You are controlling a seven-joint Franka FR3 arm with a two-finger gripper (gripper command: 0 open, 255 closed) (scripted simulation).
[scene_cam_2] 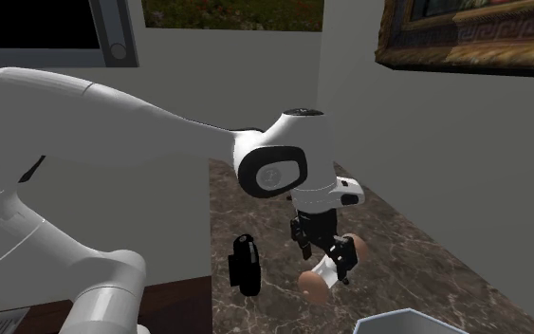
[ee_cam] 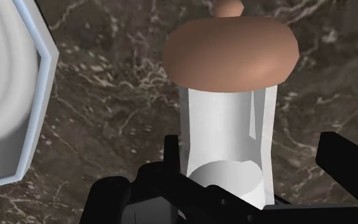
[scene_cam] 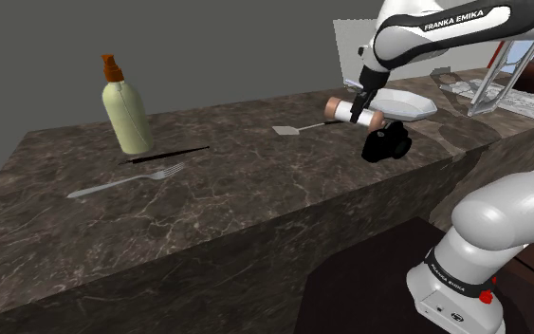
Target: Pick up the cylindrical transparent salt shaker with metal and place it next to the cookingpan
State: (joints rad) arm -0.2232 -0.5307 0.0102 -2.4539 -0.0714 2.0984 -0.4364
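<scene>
The salt shaker (scene_cam: 340, 107) has a pale see-through body and brownish rounded caps. It lies tilted on its side on the dark marble counter (scene_cam: 255, 190), and my black gripper (scene_cam: 361, 112) is open around its middle. In the wrist view the shaker (ee_cam: 228, 127) stands between the fingers (ee_cam: 171, 156), its brown cap pointing away from the hand. The white, shallow, eight-sided pan (scene_cam: 405, 102) sits right behind the shaker; its rim (ee_cam: 41, 83) lies beside the shaker in the wrist view. From the second exterior view the open gripper (scene_cam_2: 336, 261) straddles the shaker (scene_cam_2: 323, 277) on the counter.
A small black object (scene_cam: 386, 142) lies on the counter just in front of the gripper. Further along the shoulder view's left are a spatula (scene_cam: 298, 127), a black stick (scene_cam: 170, 154), a fork (scene_cam: 127, 180) and a cream bottle (scene_cam: 125, 109). The counter's front edge (scene_cam: 284, 237) drops off.
</scene>
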